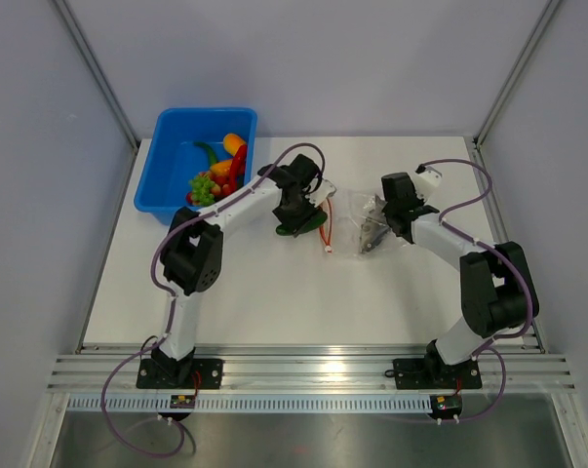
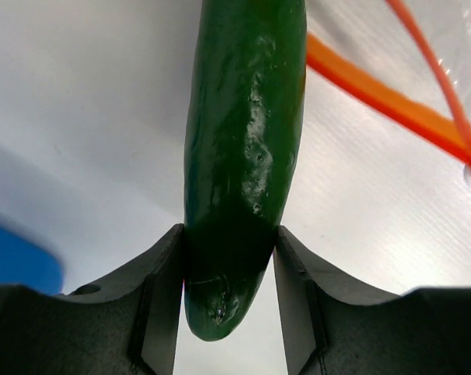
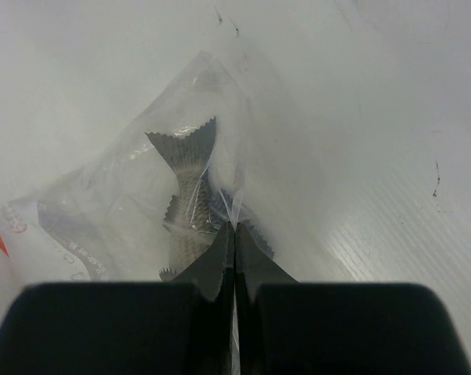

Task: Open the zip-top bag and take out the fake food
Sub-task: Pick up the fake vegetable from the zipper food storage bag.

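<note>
Left gripper [image 2: 229, 234] part-open, jaws clamped on green cucumber [image 2: 243, 141], beside orange-red zip strip [image 2: 376, 98] of zip-top bag [image 1: 360, 229]. Right gripper [image 3: 234, 234] pinched tight on bag's clear film; grey fish [image 3: 187, 168] inside. Blue tub [image 1: 176, 136], far left corner, holds grapes [image 1: 204, 185], pepper [image 1: 234, 142], red pieces [image 1: 237, 164]. White table [image 1: 274, 292]; grey walls [image 1: 323, 58], aluminium rail [image 1: 313, 370].

Top cam overhead, wide; wrist cams close, sharing bag [image 1: 360, 230].

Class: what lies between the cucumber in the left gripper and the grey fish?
The zip-top bag's orange-red zip strip, lying on the table; the top view shows it.
</note>
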Robot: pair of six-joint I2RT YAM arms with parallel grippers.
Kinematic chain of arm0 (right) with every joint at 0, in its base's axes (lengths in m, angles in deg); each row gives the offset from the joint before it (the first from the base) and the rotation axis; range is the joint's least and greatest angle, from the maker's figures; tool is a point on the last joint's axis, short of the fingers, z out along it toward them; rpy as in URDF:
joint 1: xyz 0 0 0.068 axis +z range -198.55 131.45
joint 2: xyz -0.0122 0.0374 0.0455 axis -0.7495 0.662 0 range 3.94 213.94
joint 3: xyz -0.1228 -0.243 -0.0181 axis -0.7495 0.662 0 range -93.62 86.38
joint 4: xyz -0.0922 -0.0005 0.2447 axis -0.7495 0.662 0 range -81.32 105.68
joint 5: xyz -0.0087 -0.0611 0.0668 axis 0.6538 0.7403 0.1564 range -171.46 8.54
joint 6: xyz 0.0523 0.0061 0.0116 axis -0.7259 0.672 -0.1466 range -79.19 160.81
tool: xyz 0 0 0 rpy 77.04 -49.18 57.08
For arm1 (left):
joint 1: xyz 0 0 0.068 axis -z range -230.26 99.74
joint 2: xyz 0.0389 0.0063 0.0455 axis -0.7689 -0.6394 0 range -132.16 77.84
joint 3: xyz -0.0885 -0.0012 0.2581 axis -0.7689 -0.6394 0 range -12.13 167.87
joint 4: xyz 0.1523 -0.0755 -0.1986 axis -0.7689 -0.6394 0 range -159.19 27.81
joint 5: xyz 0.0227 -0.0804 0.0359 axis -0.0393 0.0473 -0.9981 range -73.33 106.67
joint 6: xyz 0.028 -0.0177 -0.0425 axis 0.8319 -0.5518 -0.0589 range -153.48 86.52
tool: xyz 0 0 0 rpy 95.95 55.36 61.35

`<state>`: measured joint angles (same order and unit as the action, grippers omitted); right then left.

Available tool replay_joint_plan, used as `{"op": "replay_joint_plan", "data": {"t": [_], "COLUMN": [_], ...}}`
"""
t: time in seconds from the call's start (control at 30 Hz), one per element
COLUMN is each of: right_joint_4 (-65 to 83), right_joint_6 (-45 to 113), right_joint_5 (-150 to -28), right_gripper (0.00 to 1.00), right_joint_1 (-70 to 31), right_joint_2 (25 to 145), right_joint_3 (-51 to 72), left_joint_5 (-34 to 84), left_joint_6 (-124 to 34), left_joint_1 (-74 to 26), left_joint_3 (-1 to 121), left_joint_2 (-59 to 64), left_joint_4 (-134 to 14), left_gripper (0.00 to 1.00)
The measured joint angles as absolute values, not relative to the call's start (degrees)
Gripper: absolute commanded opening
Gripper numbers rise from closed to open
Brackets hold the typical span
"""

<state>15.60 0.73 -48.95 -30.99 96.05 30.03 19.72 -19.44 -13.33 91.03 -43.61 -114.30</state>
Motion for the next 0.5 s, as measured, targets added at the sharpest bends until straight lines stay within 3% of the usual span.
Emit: {"op": "replay_joint_plan", "data": {"t": [0.37,0.5], "right_joint_4": [14.96,14.18], "right_joint_6": [1.85,2.50], "right_joint_5": [-49.61,-49.65], "right_gripper": [0.00,0.00], "right_joint_1": [-31.84,-31.84], "right_joint_2": [96.05,96.21], "right_joint_3": [30.20,30.20], "left_joint_5": [18.23,19.42], "left_joint_6": [-20.25,-22.94], "left_joint_1": [-20.89,-26.05], "left_joint_3": [90.02,85.54], "left_joint_2": [-33.51,-25.38], "left_joint_4": [-111.90,-106.06], "left_gripper": [0.15,0.01]}}
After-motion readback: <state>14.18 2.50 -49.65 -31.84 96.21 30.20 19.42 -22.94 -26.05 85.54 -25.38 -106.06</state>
